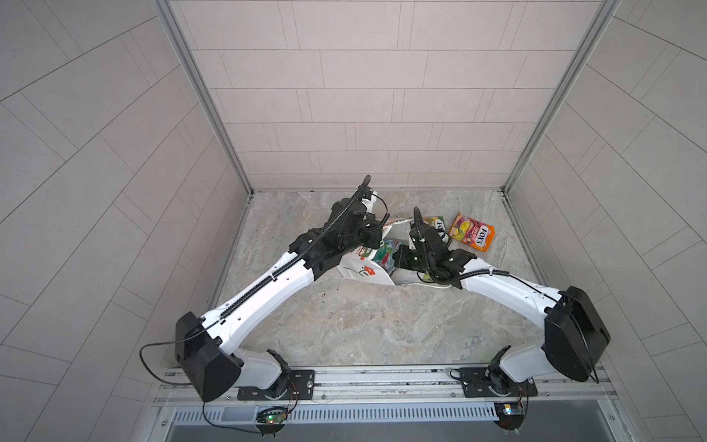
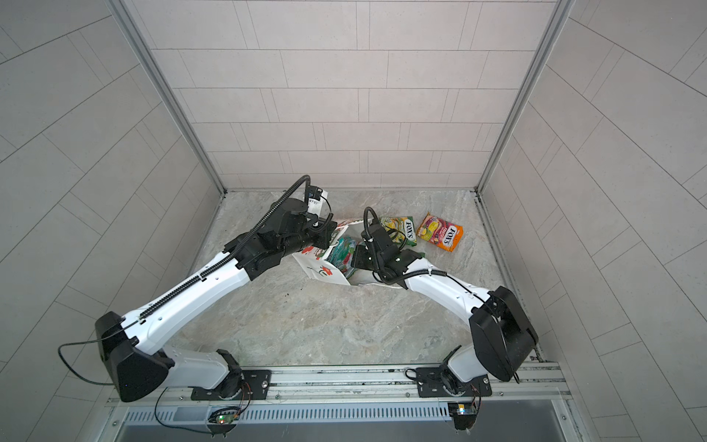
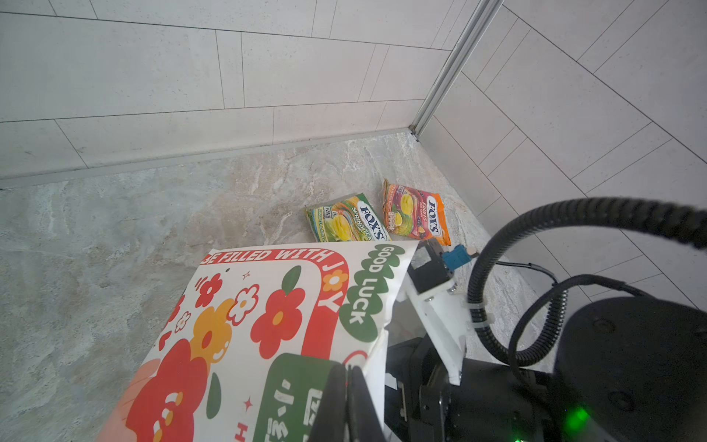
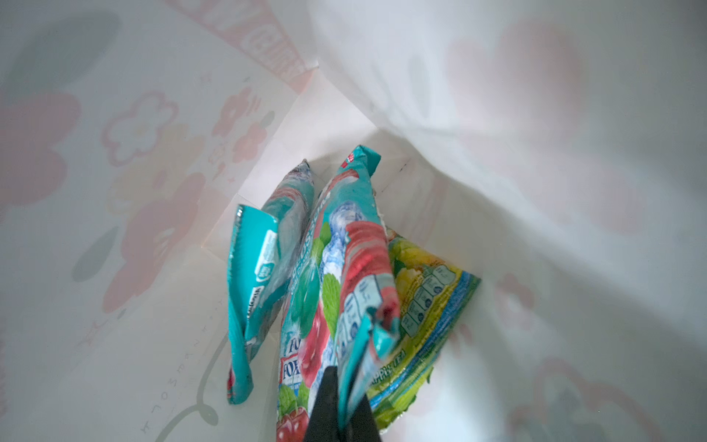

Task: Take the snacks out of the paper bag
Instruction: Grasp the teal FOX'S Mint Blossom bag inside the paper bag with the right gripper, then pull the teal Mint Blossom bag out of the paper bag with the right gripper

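Note:
The white paper bag [image 1: 359, 271] [image 2: 319, 269] [image 3: 267, 325] stands tilted mid-table with its red flower face toward the front. My left gripper [image 3: 347, 382] [image 1: 374, 239] is shut on the bag's rim. My right gripper [image 4: 338, 402] [image 2: 357, 256] reaches inside the bag and is shut on the edge of a teal-red snack [image 4: 355, 268]. Beside it in the bag sit another teal-red packet [image 4: 260, 268] and a green-yellow one [image 4: 424, 306]. Two snacks lie outside on the table behind the bag: a green-yellow packet [image 1: 436, 225] [image 3: 346, 224] and an orange-pink packet [image 1: 472, 231] [image 2: 440, 231] [image 3: 415, 216].
The marble table [image 1: 363, 329] is boxed in by tiled walls at the back and both sides. The two loose packets lie near the back right corner. A white string handle [image 1: 428, 285] trails on the table under the right arm.

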Tool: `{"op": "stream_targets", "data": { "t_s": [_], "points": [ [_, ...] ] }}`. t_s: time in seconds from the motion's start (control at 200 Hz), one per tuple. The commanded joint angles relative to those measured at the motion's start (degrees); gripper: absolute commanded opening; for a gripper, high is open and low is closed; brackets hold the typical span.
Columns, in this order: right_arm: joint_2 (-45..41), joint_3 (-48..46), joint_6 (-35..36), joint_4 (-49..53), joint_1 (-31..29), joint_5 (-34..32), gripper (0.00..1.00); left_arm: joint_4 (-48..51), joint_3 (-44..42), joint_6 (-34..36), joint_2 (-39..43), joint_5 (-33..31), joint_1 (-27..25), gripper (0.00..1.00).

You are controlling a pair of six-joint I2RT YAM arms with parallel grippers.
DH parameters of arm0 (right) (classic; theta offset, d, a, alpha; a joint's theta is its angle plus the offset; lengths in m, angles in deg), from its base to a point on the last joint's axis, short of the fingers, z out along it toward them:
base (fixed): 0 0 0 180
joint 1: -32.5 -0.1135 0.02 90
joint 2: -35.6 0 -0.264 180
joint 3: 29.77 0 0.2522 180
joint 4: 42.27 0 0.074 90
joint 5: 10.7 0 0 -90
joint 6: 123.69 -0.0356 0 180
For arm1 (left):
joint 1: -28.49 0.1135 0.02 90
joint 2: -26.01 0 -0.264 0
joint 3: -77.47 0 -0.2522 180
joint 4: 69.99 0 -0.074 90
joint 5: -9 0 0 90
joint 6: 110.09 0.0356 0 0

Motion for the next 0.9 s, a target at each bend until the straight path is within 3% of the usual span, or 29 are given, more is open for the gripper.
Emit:
{"op": "stream_targets", "data": {
  "t_s": [0.0, 0.41, 0.891],
  "points": [
    [-3.3, 0.0, 1.4, 0.1, 1.0, -0.8, 0.00, 1.3, 0.4, 0.9, 1.2, -0.6, -0.1, 0.00],
    [-12.2, -0.3, 7.7, -0.2, 1.9, 1.0, 0.00, 1.0, 0.4, 0.6, 0.7, 0.5, -0.1, 0.00],
    [-19.2, 2.3, 14.2, 2.5, 5.2, 9.1, 0.00, 0.7, 0.0, -0.1, 0.9, 0.9, -0.1, 0.00]
  ]
}}
